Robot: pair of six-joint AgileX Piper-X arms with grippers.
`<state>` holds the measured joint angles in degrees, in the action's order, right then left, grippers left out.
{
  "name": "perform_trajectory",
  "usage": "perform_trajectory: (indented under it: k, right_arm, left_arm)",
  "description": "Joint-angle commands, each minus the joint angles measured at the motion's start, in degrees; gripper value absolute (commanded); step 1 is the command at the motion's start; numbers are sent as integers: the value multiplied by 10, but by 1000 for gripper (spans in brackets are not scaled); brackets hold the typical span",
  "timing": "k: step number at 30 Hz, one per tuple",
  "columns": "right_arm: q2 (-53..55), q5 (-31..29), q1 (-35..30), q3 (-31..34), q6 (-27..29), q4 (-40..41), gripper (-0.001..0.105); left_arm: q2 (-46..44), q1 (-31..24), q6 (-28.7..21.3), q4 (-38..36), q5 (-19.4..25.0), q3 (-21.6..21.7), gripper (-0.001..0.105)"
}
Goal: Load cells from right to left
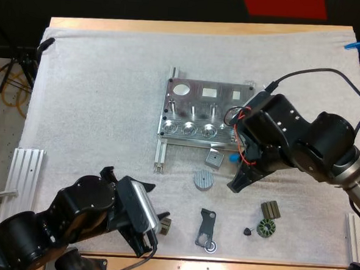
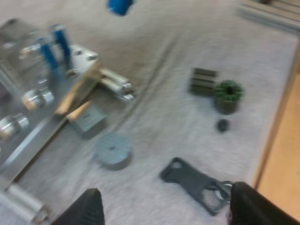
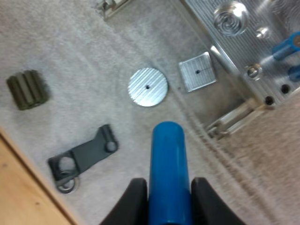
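Note:
The metal fixture lies mid-mat, its right end behind my right arm. Two blue cylinders stand in that end, also near the fixture's corner. My right gripper hovers just in front of the fixture's right end, above the mat. It is shut on a blue cylinder that sticks out past its fingers, over the mat to the right of the grey disc. My left gripper is at the near edge, open, its fingers wide apart with nothing between them.
Loose parts lie before the fixture: a square block, a grey disc, a dark bracket, a green stator, a ribbed block and a small black part. An aluminium rail lies at the left.

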<state>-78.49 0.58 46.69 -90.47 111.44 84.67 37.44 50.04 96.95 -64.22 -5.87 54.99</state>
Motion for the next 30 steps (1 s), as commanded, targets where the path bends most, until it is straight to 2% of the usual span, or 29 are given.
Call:
perform_trajectory:
  k: [1, 5, 10, 13, 23, 30]
  right_arm:
    - [1, -10, 0, -8, 13, 2, 0]
    - [1, -20, 0, -8, 17, 0, 0]
    - [1, -20, 0, -8, 23, -9, 0]
    - [1, -20, 0, -8, 29, -15, 0]
    - [-10, -26, 0, -9, 45, -30, 0]
    - [-54, -34, 0, -9, 84, -30, 0]
  left_arm:
    - [-3, 3, 33, -2, 41, 2, 57]
    - [-3, 3, 76, -2, 105, 2, 57]
    - [-3, 3, 151, -2, 206, 2, 57]
    - [-3, 3, 177, -2, 236, 2, 57]
    - [23, 3, 183, -2, 241, 2, 57]
    - [23, 3, 181, -2, 241, 2, 57]
